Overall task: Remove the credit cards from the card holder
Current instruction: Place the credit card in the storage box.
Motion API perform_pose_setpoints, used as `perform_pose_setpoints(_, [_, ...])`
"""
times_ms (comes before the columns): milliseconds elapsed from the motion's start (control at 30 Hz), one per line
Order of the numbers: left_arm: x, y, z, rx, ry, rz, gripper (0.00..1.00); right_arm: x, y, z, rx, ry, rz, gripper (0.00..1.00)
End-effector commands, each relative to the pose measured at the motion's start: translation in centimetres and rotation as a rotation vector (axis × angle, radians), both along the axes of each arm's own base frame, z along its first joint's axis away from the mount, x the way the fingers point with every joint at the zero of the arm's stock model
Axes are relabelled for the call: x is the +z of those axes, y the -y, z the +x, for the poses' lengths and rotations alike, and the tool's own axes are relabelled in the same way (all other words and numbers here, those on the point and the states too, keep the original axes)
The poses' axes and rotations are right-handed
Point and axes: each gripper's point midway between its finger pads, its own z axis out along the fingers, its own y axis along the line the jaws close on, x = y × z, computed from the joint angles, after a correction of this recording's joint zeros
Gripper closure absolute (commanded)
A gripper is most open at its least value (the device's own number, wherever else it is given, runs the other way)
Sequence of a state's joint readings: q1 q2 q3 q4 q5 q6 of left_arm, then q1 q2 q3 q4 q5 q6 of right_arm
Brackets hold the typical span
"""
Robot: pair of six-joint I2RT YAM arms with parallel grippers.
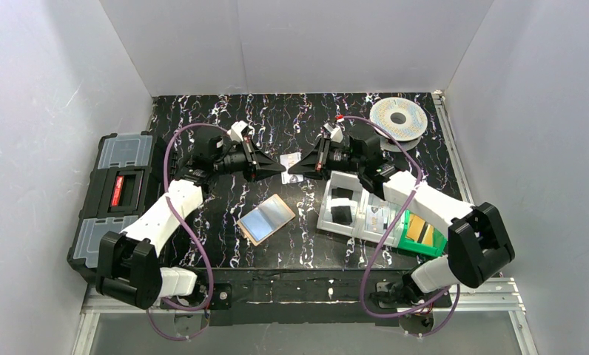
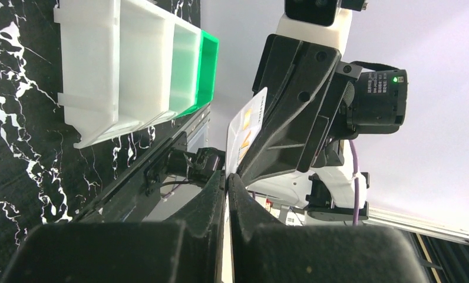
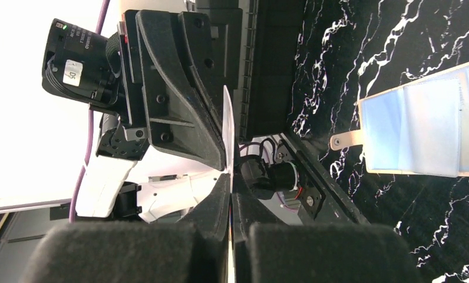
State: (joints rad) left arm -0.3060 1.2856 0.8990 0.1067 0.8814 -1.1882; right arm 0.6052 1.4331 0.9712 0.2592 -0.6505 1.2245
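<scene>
The tan card holder (image 1: 267, 220) lies open on the black marbled table, with pale blue shiny plastic sleeves in its panels; it also shows in the right wrist view (image 3: 420, 127). One white-faced credit card (image 1: 290, 157) is held in the air above the table, between both grippers, which face each other tip to tip. My left gripper (image 1: 280, 169) is shut on one edge of the card (image 2: 247, 127). My right gripper (image 1: 293, 169) is shut on the opposite edge, and the card shows edge-on there (image 3: 228, 130). A thin pale strip of card sits between each pair of fingers.
A clear compartment tray (image 1: 354, 211) lies right of the card holder, with a green bin (image 1: 423, 238) at its right end. A black toolbox (image 1: 118, 196) stands at the left edge. A filament spool (image 1: 398, 118) lies at the back right.
</scene>
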Motion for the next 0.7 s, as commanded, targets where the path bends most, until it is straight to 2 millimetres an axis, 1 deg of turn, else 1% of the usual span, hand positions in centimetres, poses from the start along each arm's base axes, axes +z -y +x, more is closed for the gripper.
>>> perform_pose_setpoints(0, [1.9,0.9,-0.4,-0.057,0.054,-0.028,1.00,0.4,0.9,-0.2,-0.019,0.063,-0.035,0.99])
perform_pose_setpoints(200, [2.2,1.3,-0.4,-0.070,0.066,-0.014,1.00,0.2,1.5,-0.4,-0.036,0.087,-0.082,0.99])
perform_pose_setpoints(433, [2.0,1.6,-0.4,-0.071,0.062,-0.006,0.99,0.2,2.1,-0.6,-0.052,0.110,-0.106,0.99])
perform_pose_setpoints(500, [1.9,1.6,-0.5,-0.070,0.058,-0.001,0.94,0.2,2.3,-0.6,-0.059,0.119,-0.115,0.99])
perform_pose_setpoints(600, [1.6,1.5,-0.4,-0.063,0.051,0.012,0.81,0.2,2.6,-0.7,-0.067,0.131,-0.131,0.99])
perform_pose_setpoints(633, [1.5,1.4,-0.4,-0.059,0.047,0.017,0.74,0.2,2.7,-0.7,-0.071,0.133,-0.137,0.99])
perform_pose_setpoints(667, [1.3,1.4,-0.4,-0.056,0.042,0.022,0.63,0.1,2.9,-0.7,-0.077,0.132,-0.148,0.99])
